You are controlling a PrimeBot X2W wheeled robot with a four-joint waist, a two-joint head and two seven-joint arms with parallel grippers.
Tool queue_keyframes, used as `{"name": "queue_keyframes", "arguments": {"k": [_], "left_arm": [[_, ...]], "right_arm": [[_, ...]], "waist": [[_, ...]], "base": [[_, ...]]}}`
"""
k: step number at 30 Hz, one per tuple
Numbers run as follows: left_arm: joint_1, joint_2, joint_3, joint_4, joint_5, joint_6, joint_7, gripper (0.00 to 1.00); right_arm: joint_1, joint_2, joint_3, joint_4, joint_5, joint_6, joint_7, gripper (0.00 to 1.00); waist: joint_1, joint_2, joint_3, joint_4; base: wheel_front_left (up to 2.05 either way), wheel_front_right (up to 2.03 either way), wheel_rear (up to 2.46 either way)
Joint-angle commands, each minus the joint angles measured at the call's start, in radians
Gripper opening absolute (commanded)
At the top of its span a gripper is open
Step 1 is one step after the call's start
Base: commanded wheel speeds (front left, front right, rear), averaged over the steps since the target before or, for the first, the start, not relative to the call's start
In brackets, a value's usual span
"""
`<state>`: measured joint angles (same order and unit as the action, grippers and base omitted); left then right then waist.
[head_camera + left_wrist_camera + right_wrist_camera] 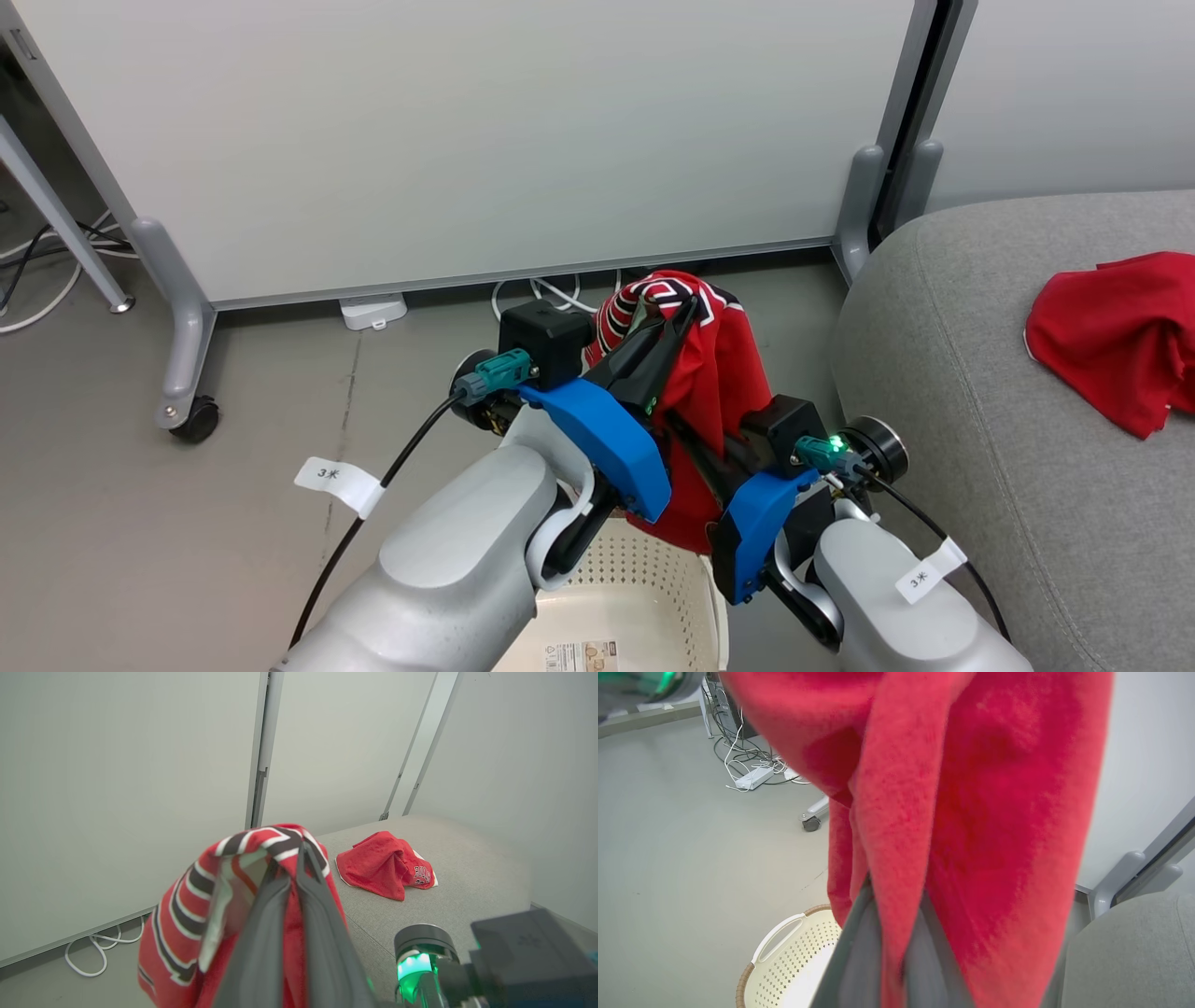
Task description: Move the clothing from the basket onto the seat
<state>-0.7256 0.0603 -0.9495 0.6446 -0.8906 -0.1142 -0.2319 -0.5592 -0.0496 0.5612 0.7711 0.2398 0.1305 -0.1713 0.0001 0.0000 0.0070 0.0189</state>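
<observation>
A red garment (714, 373) with black-and-white striped trim hangs in the air above the cream perforated basket (644, 597). My left gripper (686, 313) is shut on its striped top edge, and the left wrist view shows the trim (187, 905) draped over that gripper (303, 851). Lower down, my right gripper (677, 425) is shut on a fold of the same cloth (971, 812), which is pinched between its fingers (859, 952). A second red garment (1111, 336) lies crumpled on the grey seat (980, 392) to the right, its small white logo showing in the left wrist view (383, 865).
A pale partition panel on castor feet (191, 415) stands behind the basket, with a power strip (373, 310) and white cables on the grey floor. The basket's handle and brown rim (777, 933) lie below the hanging cloth. The seat's rounded edge (1134, 952) is close on the right.
</observation>
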Motion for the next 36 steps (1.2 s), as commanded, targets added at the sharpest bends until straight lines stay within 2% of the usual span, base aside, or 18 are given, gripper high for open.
{"name": "queue_keyframes", "arguments": {"k": [1, 16, 17, 18, 19, 20, 36], "left_arm": [[-0.011, 0.000, -0.002, 0.002, -0.006, -0.004, -0.006, 0.00], [-0.014, 0.000, -0.004, 0.013, -0.010, -0.001, -0.011, 0.00], [-0.015, 0.000, -0.005, 0.014, -0.009, 0.000, -0.011, 0.20], [-0.017, 0.000, -0.005, 0.015, -0.008, 0.002, -0.011, 0.45], [-0.018, 0.000, -0.006, 0.015, -0.007, 0.004, -0.011, 0.97], [-0.019, 0.000, -0.007, 0.016, -0.007, 0.005, -0.012, 1.00], [0.004, 0.018, 0.002, 0.009, 0.003, 0.007, -0.024, 1.00]], "right_arm": [[-0.018, -0.002, 0.004, 0.012, 0.010, 0.000, -0.011, 0.00], [-0.038, -0.001, 0.026, 0.062, 0.053, 0.000, -0.047, 0.00], [-0.040, -0.001, 0.027, 0.064, 0.054, 0.000, -0.049, 0.00], [-0.043, -0.001, 0.027, 0.066, 0.056, 0.000, -0.051, 0.00], [-0.045, -0.001, 0.027, 0.068, 0.058, 0.000, -0.053, 0.00], [-0.045, -0.001, 0.027, 0.070, 0.061, 0.000, -0.055, 0.00], [-0.060, -0.001, 0.015, 0.091, 0.067, 0.000, -0.075, 0.00]], "waist": [[-0.0001, 0.0000, -0.002, 0.001], [-0.0001, 0.0000, -0.004, -0.009], [-0.0001, 0.0000, -0.003, -0.010], [-0.0001, 0.0000, -0.003, -0.010], [-0.0001, 0.0000, -0.002, -0.011], [-0.0001, 0.0000, -0.002, -0.011], [-0.0001, 0.0000, -0.002, -0.024]], "base": [[0.00, 0.00, 0.00], [0.00, 0.00, 0.00], [0.00, 0.00, 0.00], [0.00, 0.00, 0.00], [0.00, 0.00, 0.00], [0.00, 0.00, 0.00], [0.00, 0.00, 0.00]]}}
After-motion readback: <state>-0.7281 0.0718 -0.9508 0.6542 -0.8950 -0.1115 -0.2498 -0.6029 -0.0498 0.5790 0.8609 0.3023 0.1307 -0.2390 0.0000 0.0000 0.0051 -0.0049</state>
